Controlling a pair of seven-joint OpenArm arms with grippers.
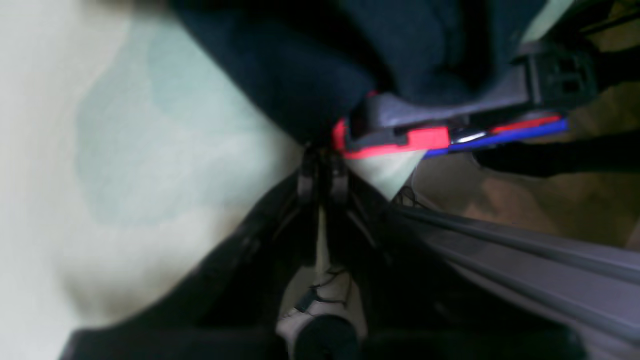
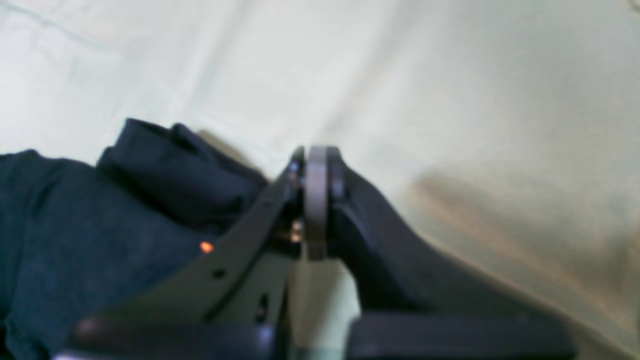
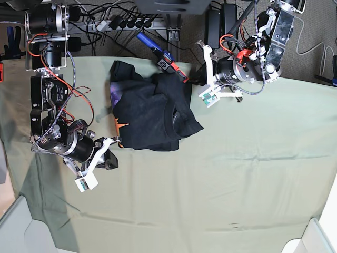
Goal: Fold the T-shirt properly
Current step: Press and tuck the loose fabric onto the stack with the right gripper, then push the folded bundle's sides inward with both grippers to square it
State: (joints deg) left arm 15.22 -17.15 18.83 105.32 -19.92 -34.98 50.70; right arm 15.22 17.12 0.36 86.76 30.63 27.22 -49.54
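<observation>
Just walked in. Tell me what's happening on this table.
A two-armed robot is working on a black T-shirt, which lies bunched in a loose heap on the pale green cloth, not yet neatly folded. The left gripper is shut at the shirt's far edge, apparently pinching the fabric beside a red and blue tool. The right gripper is shut and empty, next to the shirt's near corner.

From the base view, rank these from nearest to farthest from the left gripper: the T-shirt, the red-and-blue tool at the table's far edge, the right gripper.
1. T-shirt: the left gripper pinches its far corner.
2. Red-and-blue tool: beside that corner, on the table's far edge; nearly as close.
3. Right gripper: across the shirt, at its near corner.
</observation>
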